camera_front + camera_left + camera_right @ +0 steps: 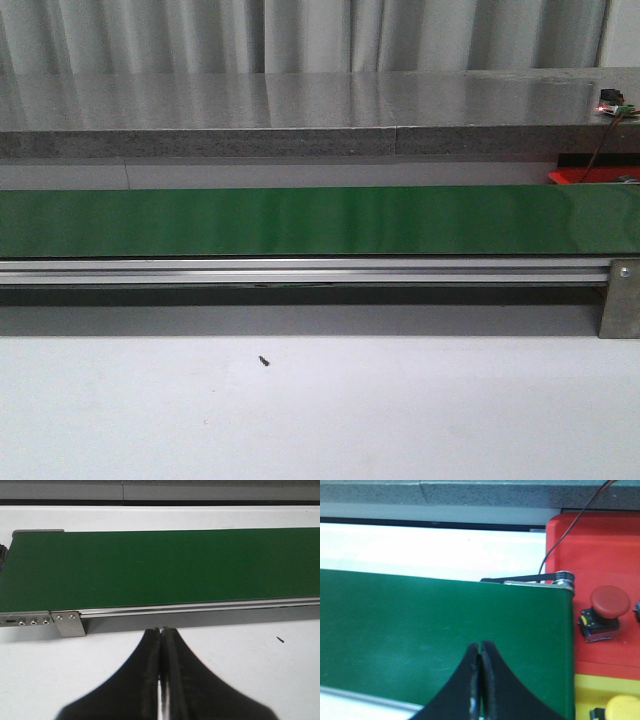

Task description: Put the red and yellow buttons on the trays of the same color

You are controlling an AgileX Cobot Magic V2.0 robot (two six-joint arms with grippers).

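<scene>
In the right wrist view a red button (609,602) on a dark base sits on the red tray (600,545). A yellow button (621,708) sits on the yellow tray (590,692) beside it. My right gripper (480,644) is shut and empty, over the green belt (435,630) close to its end by the trays. My left gripper (161,630) is shut and empty, over the white table just in front of the belt (160,567). In the front view only a corner of the red tray (590,174) shows; neither gripper shows there.
The green conveyor belt (320,220) with its aluminium rail (300,270) crosses the table. A metal bracket (619,298) stands at its right end. A small black speck (264,361) lies on the white table. A grey ledge (300,115) runs behind. A black cable (570,525) crosses the red tray.
</scene>
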